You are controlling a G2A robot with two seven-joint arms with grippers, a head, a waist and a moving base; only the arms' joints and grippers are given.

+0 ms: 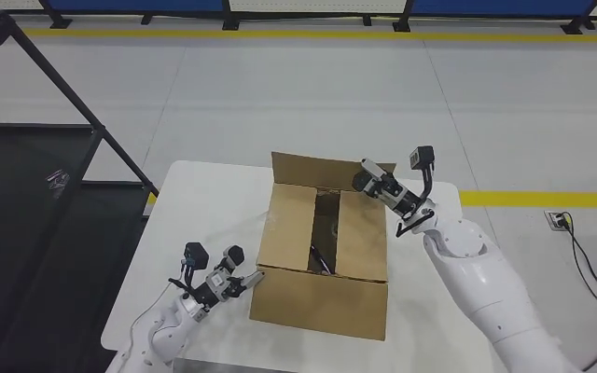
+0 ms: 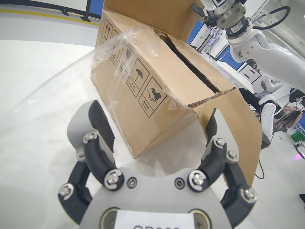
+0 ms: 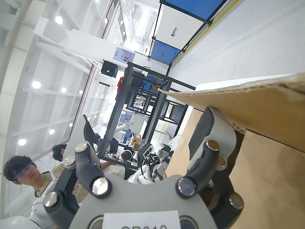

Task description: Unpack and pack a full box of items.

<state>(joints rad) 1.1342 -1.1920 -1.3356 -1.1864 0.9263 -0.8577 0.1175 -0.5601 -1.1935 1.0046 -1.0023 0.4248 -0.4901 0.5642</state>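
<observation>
A brown cardboard box (image 1: 322, 247) stands in the middle of the white table (image 1: 201, 214). Its two long top flaps lie nearly flat with a gap between them, and dark items (image 1: 322, 254) show through that gap. The back flap (image 1: 312, 169) stands upright. My left gripper (image 1: 244, 280) is open, low over the table at the box's near left corner (image 2: 152, 110), with that corner ahead of its spread fingers (image 2: 101, 122). My right gripper (image 1: 367, 176) is open at the far right corner, one finger (image 3: 202, 129) right against the upright flap (image 3: 250, 106).
Loose clear tape (image 2: 114, 48) peels off the box's side. A black metal rack (image 1: 75, 186) stands off the table's left edge. Bare table lies left of the box; the right side is narrow, taken up by my right arm (image 1: 466, 256).
</observation>
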